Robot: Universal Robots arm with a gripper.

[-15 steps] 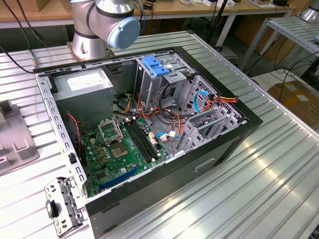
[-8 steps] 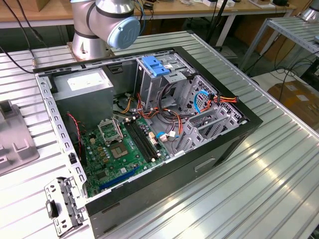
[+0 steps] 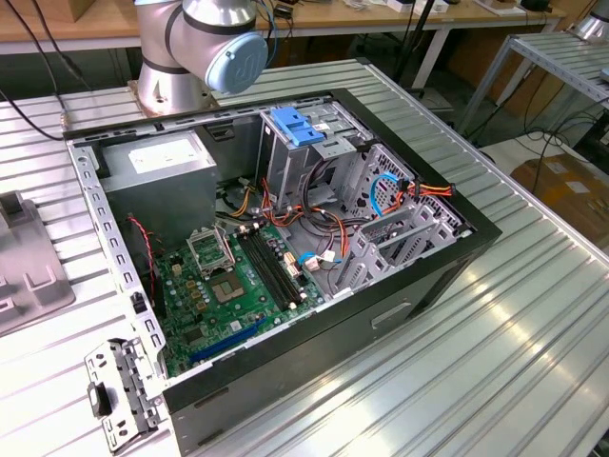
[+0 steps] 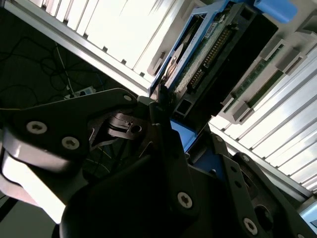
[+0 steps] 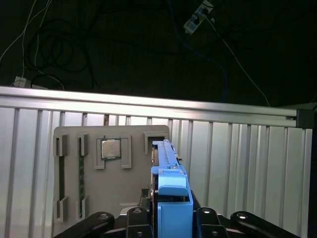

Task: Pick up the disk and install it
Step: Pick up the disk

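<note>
Tool [image 5: 172, 212] grips disk [image 5: 166, 157] (on edge) over grey tray [image 5: 124, 198] — ribbed metal table [image 5: 237, 158].

I'm seeing arm [image 3: 195, 24] wearing silver rounded joint housing, pale-blue round cap [image 3: 236, 62], silver base flange [image 3: 162, 90]. On gripper [image 5: 171, 218] I'm noting matte black linkage plates [image 4: 74, 121], silver hex screws [image 4: 37, 127] dotting them.

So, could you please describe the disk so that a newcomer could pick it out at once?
In the first wrist view, find the grey holder tray on the ribbed metal table. The disk is held on edge in the gripper above it, next to the pocket with the square processor chip. Unlike the chip and the memory sticks lying flat, it is upright and carries bright blue rails.
</note>
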